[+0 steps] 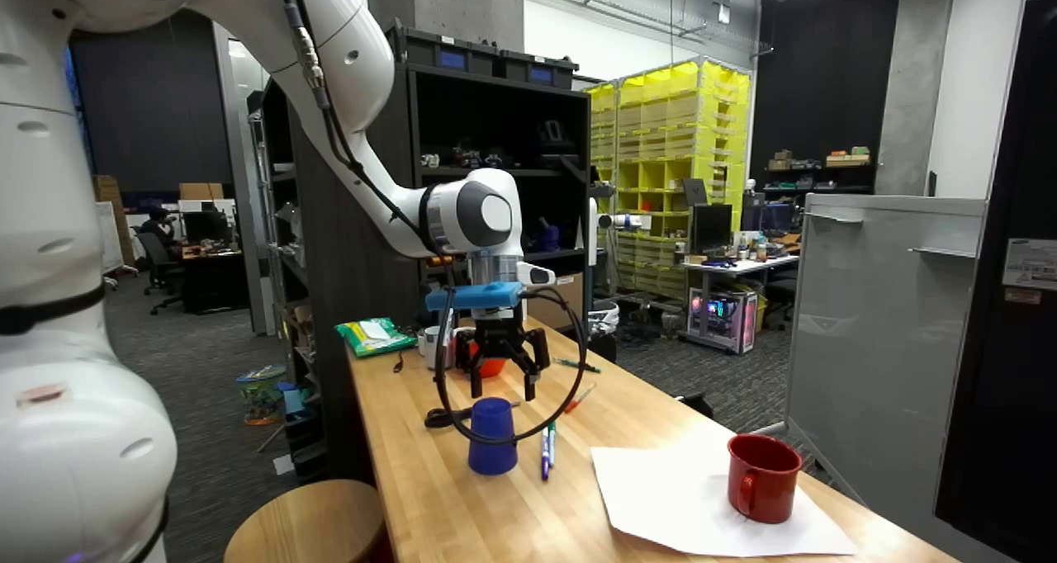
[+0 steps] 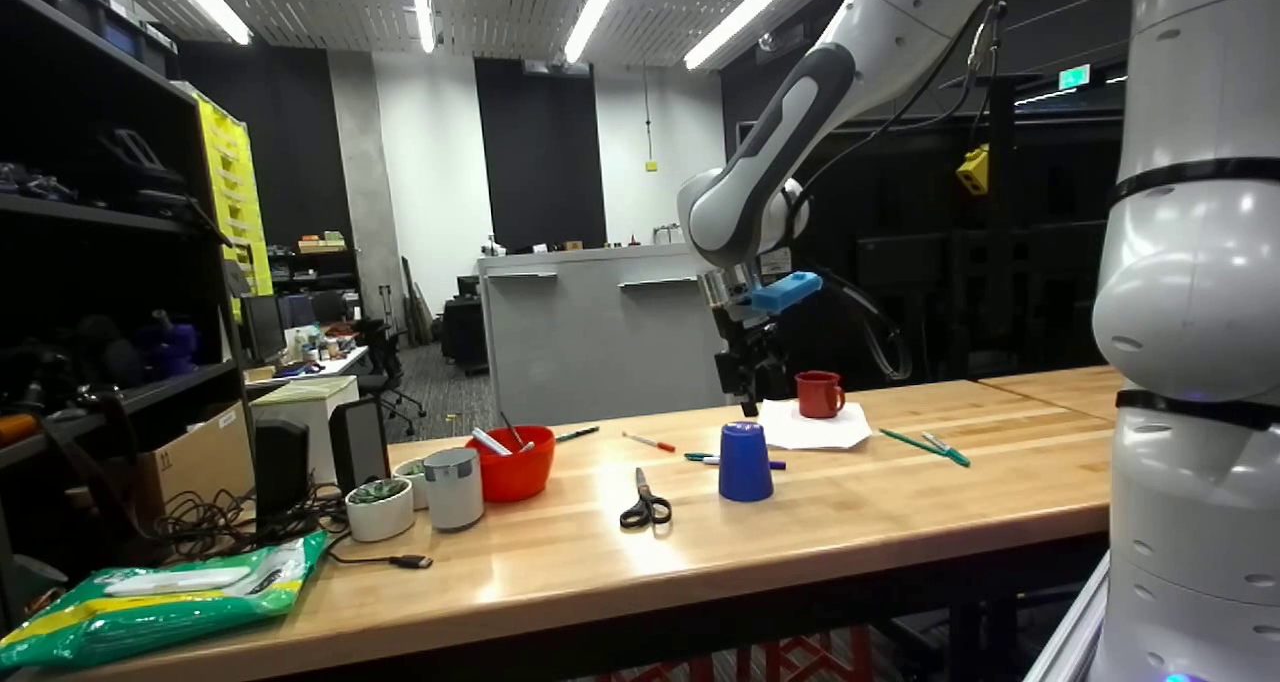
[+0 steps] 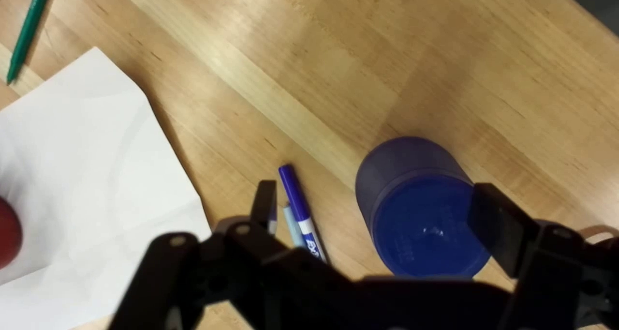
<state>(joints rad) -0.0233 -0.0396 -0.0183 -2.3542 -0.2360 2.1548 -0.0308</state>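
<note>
Hovering near the raised base of an upside-down blue plastic cup (image 2: pixel 745 465), gripper (image 1: pixel 504 387) has its jaws spread wide, apart from the cup. Cup rests mouth-down on the wooden tabletop (image 2: pixel 565 527). Purple-capped dry-erase marker (image 3: pixel 297 199) and black-handled scissors (image 2: pixel 645 500) lie nearby; red mug (image 1: pixel 768 478) stands on white paper (image 1: pixel 661 482) farther off.

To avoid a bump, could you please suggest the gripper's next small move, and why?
I'd probably centre the open gripper over the blue cup before lowering: in the wrist view, one finger overlaps the cup's edge while the other stands well apart.
</note>
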